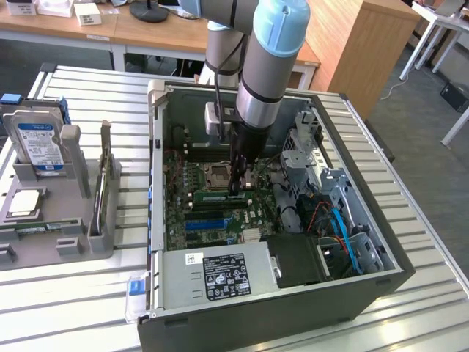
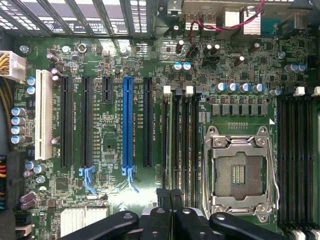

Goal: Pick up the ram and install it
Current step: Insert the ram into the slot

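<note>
The ram (image 1: 216, 196) is a narrow green stick standing on its edge in a memory slot of the motherboard (image 1: 179, 213), just beside the processor socket (image 1: 218, 174). My gripper (image 1: 237, 189) reaches straight down into the open computer case (image 1: 366, 286) and sits on the stick's end towards the exterior view's right. The dark fingers (image 2: 162, 197) are pressed close together, with the line of the black memory slots (image 2: 186, 145) running out from between them. My gripper (image 2: 169, 196) is shut, and the thin board appears to be pinched between the tips.
The open socket (image 2: 240, 172) lies next to the slots, with a blue expansion slot (image 2: 127, 125) and black ones beyond. A power supply (image 1: 220, 273), drive cages and cables (image 1: 337, 227) crowd the case. A grey fixture holding a hard drive (image 1: 37, 143) stands outside.
</note>
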`<act>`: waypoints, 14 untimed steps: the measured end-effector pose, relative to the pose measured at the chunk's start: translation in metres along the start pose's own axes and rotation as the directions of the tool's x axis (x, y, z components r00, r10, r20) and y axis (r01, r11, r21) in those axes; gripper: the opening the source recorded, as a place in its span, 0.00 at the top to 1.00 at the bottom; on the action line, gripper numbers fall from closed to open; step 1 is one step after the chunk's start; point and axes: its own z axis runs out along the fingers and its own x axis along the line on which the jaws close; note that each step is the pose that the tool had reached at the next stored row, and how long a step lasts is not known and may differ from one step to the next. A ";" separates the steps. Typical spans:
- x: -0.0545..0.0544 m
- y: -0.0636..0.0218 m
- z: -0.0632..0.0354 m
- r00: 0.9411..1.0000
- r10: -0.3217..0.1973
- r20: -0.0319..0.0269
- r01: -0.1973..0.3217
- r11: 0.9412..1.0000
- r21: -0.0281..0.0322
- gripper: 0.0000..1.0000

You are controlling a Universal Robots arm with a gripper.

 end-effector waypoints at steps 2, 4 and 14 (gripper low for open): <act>0.000 0.0000 0.0000 1.000 0.000 0.000 0.000 1.000 0.000 0.88; 0.000 0.0000 0.0000 1.000 0.000 0.000 0.000 1.000 -0.002 0.88; 0.000 0.0000 0.0000 1.000 -0.003 0.000 0.003 1.000 -0.003 0.88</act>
